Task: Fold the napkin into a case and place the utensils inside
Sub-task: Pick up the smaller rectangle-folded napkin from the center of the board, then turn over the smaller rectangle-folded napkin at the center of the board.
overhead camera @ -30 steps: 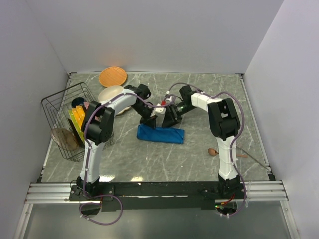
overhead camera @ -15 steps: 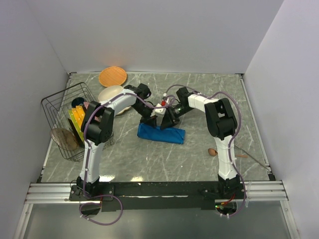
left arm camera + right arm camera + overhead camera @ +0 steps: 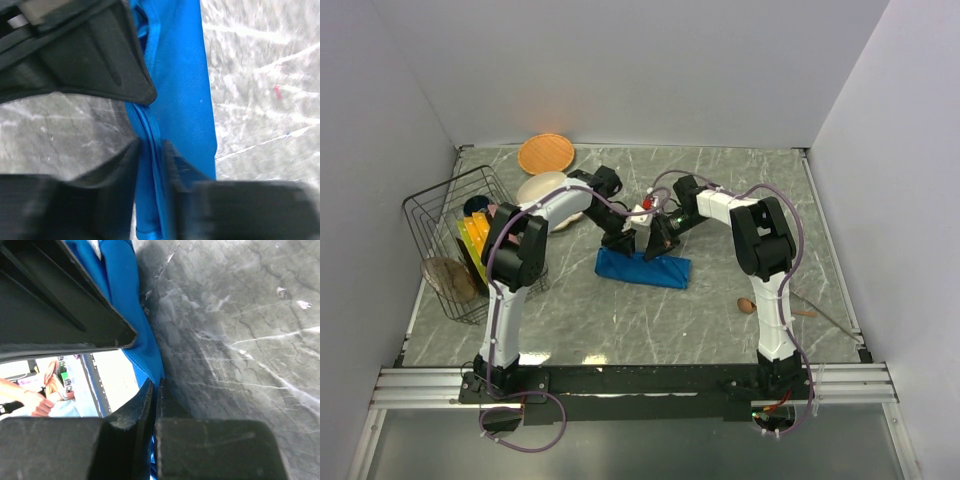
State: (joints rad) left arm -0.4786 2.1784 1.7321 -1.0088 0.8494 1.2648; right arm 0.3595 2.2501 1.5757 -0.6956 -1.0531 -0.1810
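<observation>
The napkin (image 3: 642, 268) lies as a narrow folded blue strip in the middle of the table. Both grippers meet at its far edge. In the right wrist view my right gripper (image 3: 156, 385) is shut, pinching the edge of the blue cloth (image 3: 125, 295) at its tips; from above it (image 3: 655, 244) sits over the strip's far side. My left gripper (image 3: 150, 150) has its fingers a little apart, a fold of the napkin (image 3: 180, 90) running loosely between them; from above it (image 3: 624, 240) is just left of the right one. A wooden spoon (image 3: 748, 305) lies near the right arm.
A wire basket (image 3: 432, 215) holding coloured plates stands at the left edge. An orange plate (image 3: 545, 153) and a white dish (image 3: 540, 187) lie at the back left. Walls close in the table on three sides.
The right gripper has shifted slightly left and closed on the napkin's edge. The left gripper's jaws have parted a little around the fold.
</observation>
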